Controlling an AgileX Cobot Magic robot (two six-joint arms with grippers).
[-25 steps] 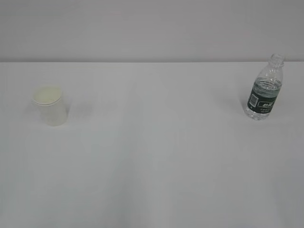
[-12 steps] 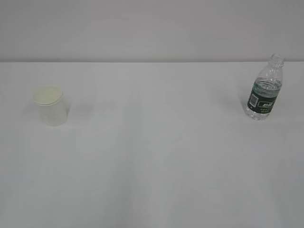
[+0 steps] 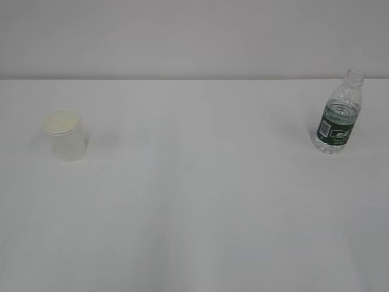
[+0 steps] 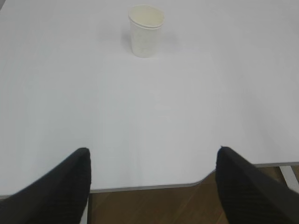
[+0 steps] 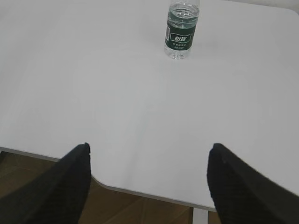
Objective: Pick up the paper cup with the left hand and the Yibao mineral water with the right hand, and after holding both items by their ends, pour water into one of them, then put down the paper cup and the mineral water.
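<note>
The white paper cup (image 3: 65, 135) stands upright on the left of the white table (image 3: 200, 194). It shows far ahead in the left wrist view (image 4: 145, 31). The Yibao mineral water (image 3: 339, 113), a clear uncapped bottle with a dark green label, stands upright at the right. It shows far ahead in the right wrist view (image 5: 181, 29). My left gripper (image 4: 153, 151) is open and empty, back over the table's near edge. My right gripper (image 5: 148, 148) is open and empty, also back over the near edge. Neither arm shows in the exterior view.
A plain pale wall (image 3: 194, 36) runs behind the table. The table's near edge (image 4: 149, 187) and a rounded corner (image 5: 100, 184) show below the jaws, with brown wooden floor (image 4: 154, 207) beneath. A white table leg (image 5: 201, 215) stands at the lower right.
</note>
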